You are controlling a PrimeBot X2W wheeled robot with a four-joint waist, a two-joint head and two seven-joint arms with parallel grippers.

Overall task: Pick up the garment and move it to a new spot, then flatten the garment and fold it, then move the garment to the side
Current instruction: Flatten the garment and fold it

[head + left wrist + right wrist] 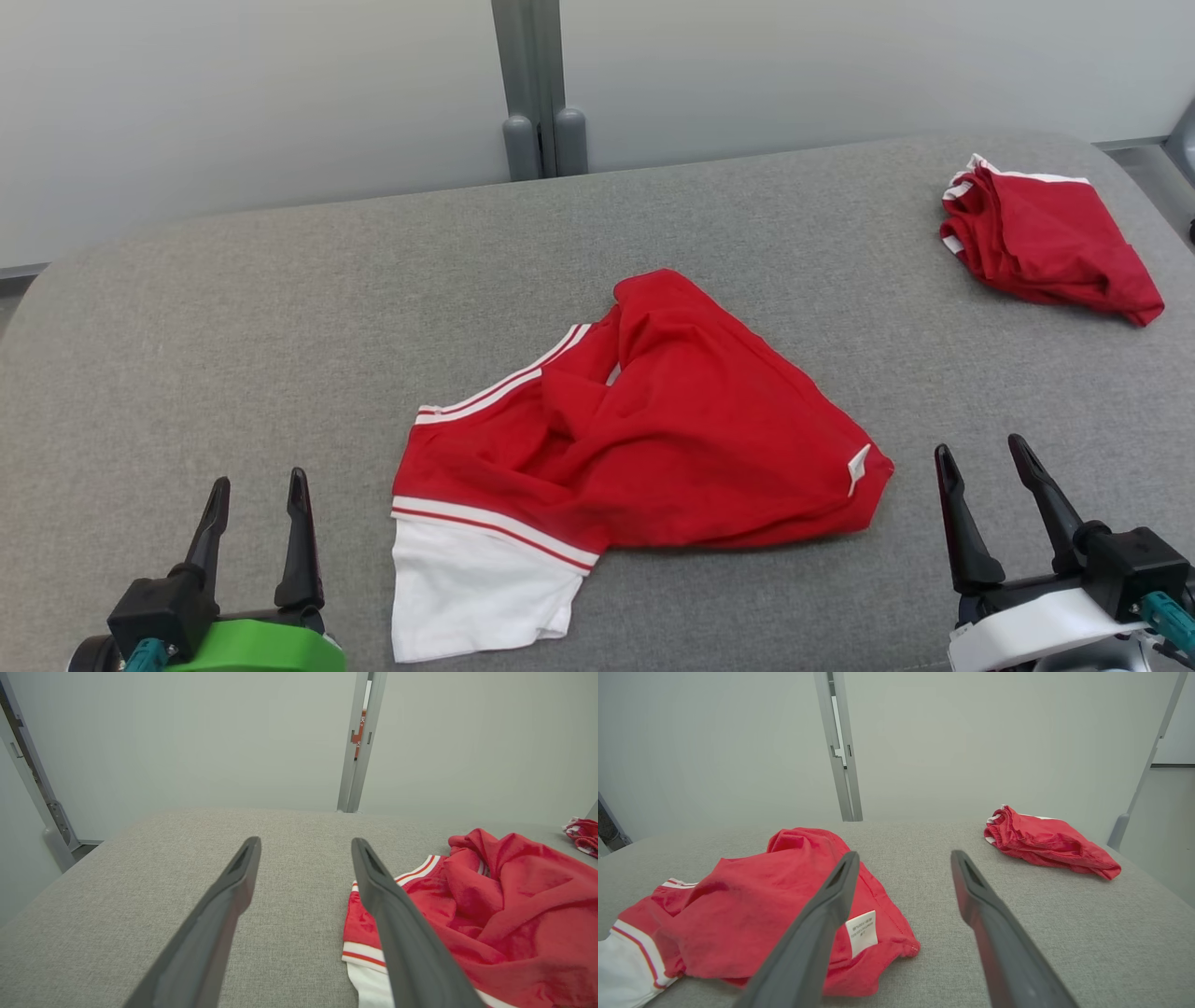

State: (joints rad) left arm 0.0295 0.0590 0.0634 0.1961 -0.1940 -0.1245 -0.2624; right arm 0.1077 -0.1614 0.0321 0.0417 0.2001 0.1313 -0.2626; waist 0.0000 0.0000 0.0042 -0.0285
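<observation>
Grey fabric tabletop (280, 308) — red cloth bundle (1046, 243) at its far right corner, grey post (532, 84) behind

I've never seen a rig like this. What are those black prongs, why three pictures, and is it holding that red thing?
It's a two-armed robot. One picture comes from a camera on its head, looking down at a grey padded surface. The black prongs are its left gripper and right gripper, both open, holding nothing. The other two pictures come from a camera on each wrist, looking along that gripper's fingers. A crumpled red-and-white garment lies between the grippers, untouched. A second garment, also red, lies bundled at the far right.
</observation>
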